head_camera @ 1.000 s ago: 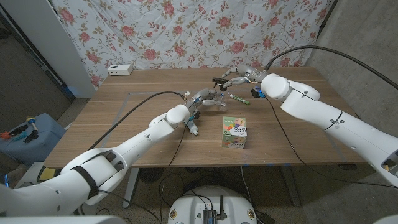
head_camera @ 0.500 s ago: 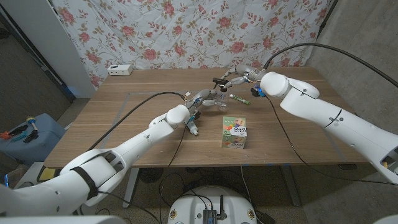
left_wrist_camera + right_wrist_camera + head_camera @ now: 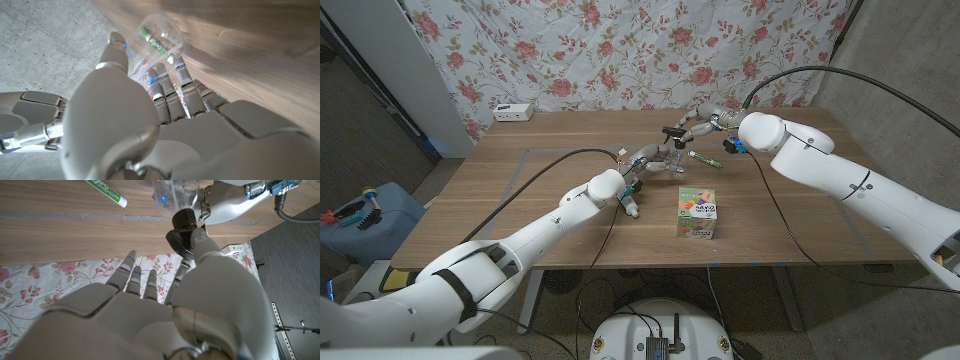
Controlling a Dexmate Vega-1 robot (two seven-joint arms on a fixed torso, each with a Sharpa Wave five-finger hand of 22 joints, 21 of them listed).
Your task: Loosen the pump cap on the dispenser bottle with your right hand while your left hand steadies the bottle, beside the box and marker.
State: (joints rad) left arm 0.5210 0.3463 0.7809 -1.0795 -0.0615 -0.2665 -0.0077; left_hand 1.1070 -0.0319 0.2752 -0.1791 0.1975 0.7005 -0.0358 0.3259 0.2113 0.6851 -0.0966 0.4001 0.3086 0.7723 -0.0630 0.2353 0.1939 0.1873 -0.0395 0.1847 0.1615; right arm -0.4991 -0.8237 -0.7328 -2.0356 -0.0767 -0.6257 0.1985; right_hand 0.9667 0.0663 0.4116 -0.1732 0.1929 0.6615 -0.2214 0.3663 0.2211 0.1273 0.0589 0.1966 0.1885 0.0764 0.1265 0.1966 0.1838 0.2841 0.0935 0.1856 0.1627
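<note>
Cardboard comes first from the near edge: a small printed box [image 3: 698, 213] stands upright a little right of the table's [image 3: 520, 215] middle, apart from both hands. Beyond it, toward the middle of the table, the clear dispenser bottle [image 3: 672, 157] stands upright, its long axis vertical, so the black pump cap [image 3: 671, 131] sits straight above the body. The left hand [image 3: 642, 162] reaches the bottle from the left side; in the left wrist view the fingers [image 3: 170, 92] wrap round the clear wall, so that hand has hold of the bottle low on its body. Just right of the bottle, a green-and-white marker [image 3: 704, 159] lies flat on the wood, its length running roughly along the table toward the right edge.

Farther back, the right hand [image 3: 696, 126] comes in from the right and sits at cap height. The right wrist view shows its thumb and one finger not yet closed on the black cap, while its other fingers [image 3: 131, 275] stay spread and touch nothing.

Turning is what matters next: the cap lies directly in front of the right hand, above the left one, and the twist must go about the bottle's upright axis. I judge the left hold must resist that same turn, or the bottle will spin with the cap.

At the far left edge sits a white power strip [image 3: 514, 112].
</note>
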